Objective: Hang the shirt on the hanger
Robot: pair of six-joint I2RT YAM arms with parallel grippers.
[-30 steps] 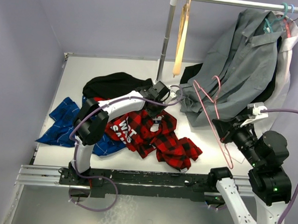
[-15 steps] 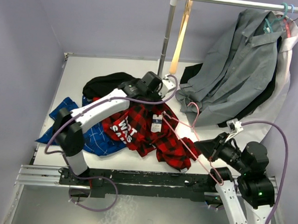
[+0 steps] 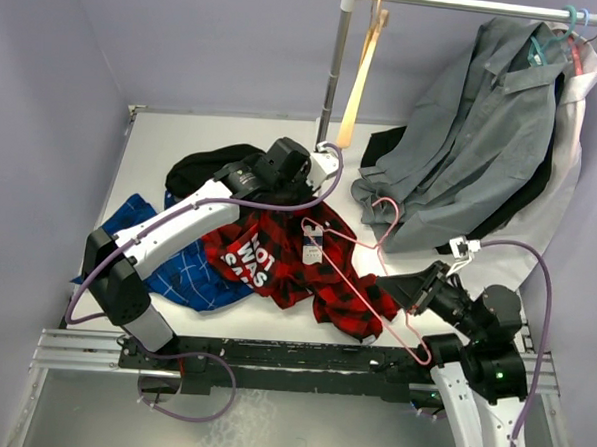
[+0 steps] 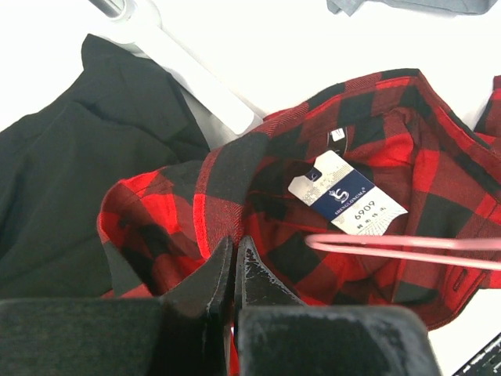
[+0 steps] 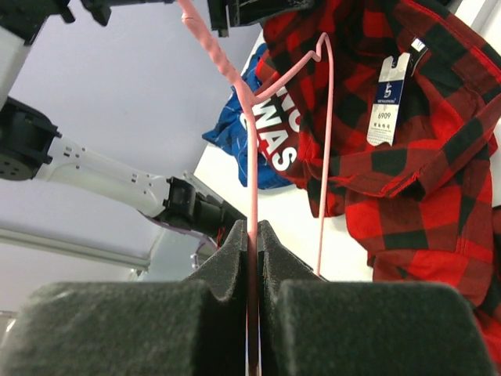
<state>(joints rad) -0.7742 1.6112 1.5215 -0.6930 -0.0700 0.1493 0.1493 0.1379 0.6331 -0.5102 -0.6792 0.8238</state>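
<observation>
The red-and-black checked shirt (image 3: pixel 306 269) lies crumpled mid-table, white lettering (image 3: pixel 251 263) at its left, a white label (image 3: pixel 312 246) near the collar. My left gripper (image 3: pixel 283 195) is shut on the shirt's collar edge; in the left wrist view the gripper (image 4: pixel 233 252) pinches red fabric (image 4: pixel 172 204), with the label (image 4: pixel 347 200) beyond. My right gripper (image 3: pixel 412 290) is shut on the pale pink hanger (image 3: pixel 388 205), which slants over the shirt's right half. In the right wrist view the gripper (image 5: pixel 253 233) clamps the hanger wire (image 5: pixel 252 157) above the shirt (image 5: pixel 423 164).
A black garment (image 3: pixel 221 164) and a blue checked shirt (image 3: pixel 147 246) lie left of the shirt. A clothes rail pole (image 3: pixel 334 75) stands behind, with a tan wooden hanger (image 3: pixel 361 77), a grey shirt (image 3: pixel 485 113) and a teal hanger (image 3: pixel 536 46). Purple walls enclose the table.
My right arm has swung the hanger down and left, from beside the grey shirt to over the red shirt. My left gripper has risen, holding the collar.
</observation>
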